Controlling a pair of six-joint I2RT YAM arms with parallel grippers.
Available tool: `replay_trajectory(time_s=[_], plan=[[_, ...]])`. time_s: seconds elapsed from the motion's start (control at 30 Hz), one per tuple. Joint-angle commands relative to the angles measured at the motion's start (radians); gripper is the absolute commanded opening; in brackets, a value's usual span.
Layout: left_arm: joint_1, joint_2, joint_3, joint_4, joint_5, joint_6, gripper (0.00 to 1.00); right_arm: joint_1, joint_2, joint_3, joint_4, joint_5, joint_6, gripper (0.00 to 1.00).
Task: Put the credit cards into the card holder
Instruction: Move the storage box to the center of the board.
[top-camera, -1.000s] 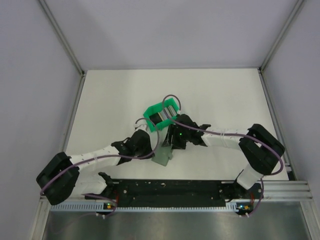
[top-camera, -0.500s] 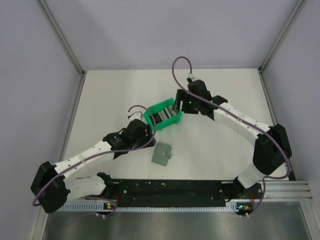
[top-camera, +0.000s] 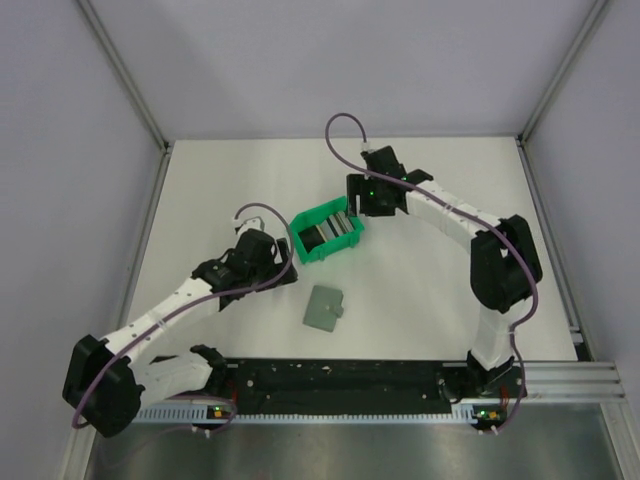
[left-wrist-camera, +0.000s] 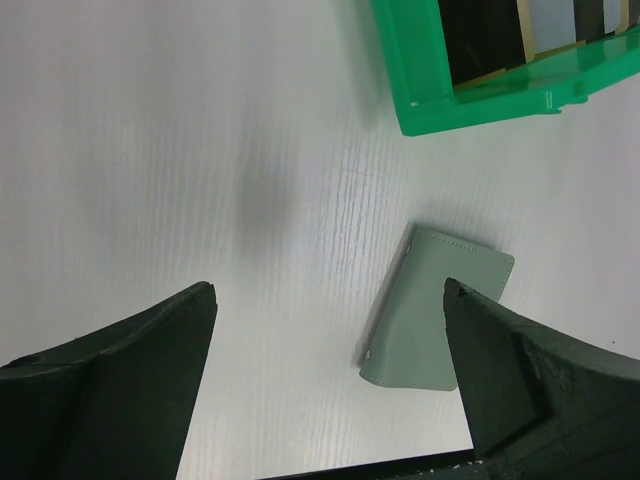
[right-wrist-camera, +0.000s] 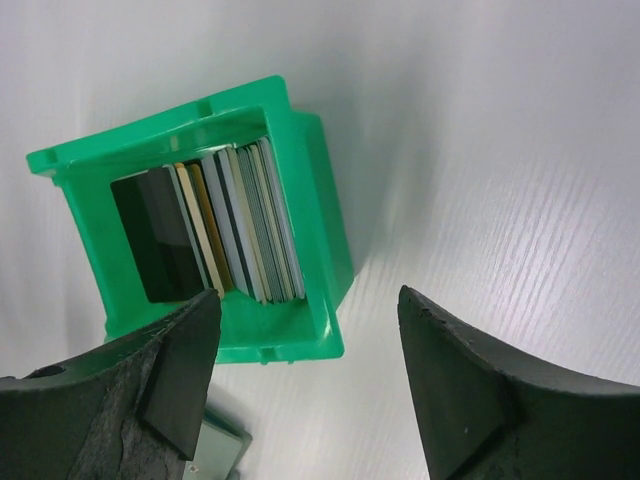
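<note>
Credit cards (right-wrist-camera: 230, 225), thin rectangles in black, grey, tan and whitish tones, are shown standing on edge in a packed row inside a bright green open plastic bin (right-wrist-camera: 318, 210) on the white counter (top-camera: 450, 300). The right tool (right-wrist-camera: 308, 300) is held above the bin's right end, clear of the cards. The card holder (left-wrist-camera: 435, 305), a flat grey-green folded wallet, is laid on the counter just beside the bin on its near side, apart from both tools. In the left wrist view it is seen below and toward the right finger of the left tool (left-wrist-camera: 328, 290).

The cards' lower edges are concealed by the bin walls, and their number cannot be made out. In the overhead view they are reduced to a few stripes (top-camera: 328, 232). One edge of the wallet is covered by the left tool's right finger. Only a corner of the wallet (right-wrist-camera: 225, 450) is shown in the right wrist view. The bin (left-wrist-camera: 470, 100) is cut off by the upper edge of the left wrist view.

Both tools are spread wide. Nothing is held or touched by either.
</note>
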Motion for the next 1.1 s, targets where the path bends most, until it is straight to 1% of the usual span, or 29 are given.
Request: replay_trajectory(time_s=[0.0,0.17,0.27,0.33,0.4,0.53,0.6,0.67,0.7,0.77,0.83,0.87,0.97,1.07], plan=[[0.034,-0.031,0.023,-0.013,0.024,0.023,0.98,-0.007,0.055,0.077,-0.006,-0.003,-0.037,0.71],[0.054,-0.037,0.034,-0.019,0.030,0.034,0.98,-0.006,0.083,0.074,-0.006,0.059,-0.057,0.69],[0.057,-0.037,0.037,-0.021,0.030,0.037,0.98,-0.007,0.081,0.050,-0.004,0.095,-0.093,0.58],[0.059,-0.037,0.035,-0.019,0.032,0.037,0.98,-0.010,0.069,0.022,-0.006,0.106,-0.115,0.50],[0.059,-0.039,0.031,-0.016,0.036,0.036,0.98,-0.010,0.048,-0.007,0.002,0.108,-0.147,0.44],[0.059,-0.036,0.023,-0.004,0.046,0.036,0.98,-0.013,0.040,-0.046,0.008,0.094,-0.189,0.37],[0.060,-0.034,0.022,-0.002,0.049,0.039,0.98,-0.013,0.037,-0.055,0.008,0.079,-0.202,0.25],[0.060,-0.035,0.018,-0.004,0.050,0.042,0.98,-0.013,0.023,-0.079,0.008,0.089,-0.216,0.21],[0.060,-0.036,0.018,-0.001,0.053,0.042,0.98,-0.013,0.011,-0.091,0.008,0.097,-0.225,0.17],[0.062,-0.036,0.017,0.001,0.058,0.043,0.98,-0.015,-0.015,-0.125,0.010,0.126,-0.245,0.16],[0.060,-0.036,0.014,0.005,0.062,0.046,0.98,-0.017,-0.050,-0.165,0.008,0.137,-0.285,0.07],[0.060,-0.036,0.014,0.009,0.067,0.049,0.98,-0.017,-0.070,-0.185,0.008,0.141,-0.305,0.05],[0.060,-0.032,0.009,0.016,0.075,0.053,0.98,-0.024,-0.144,-0.263,0.008,0.160,-0.356,0.00],[0.060,-0.029,0.006,0.027,0.087,0.056,0.98,-0.038,-0.208,-0.337,0.010,0.151,-0.412,0.00]])
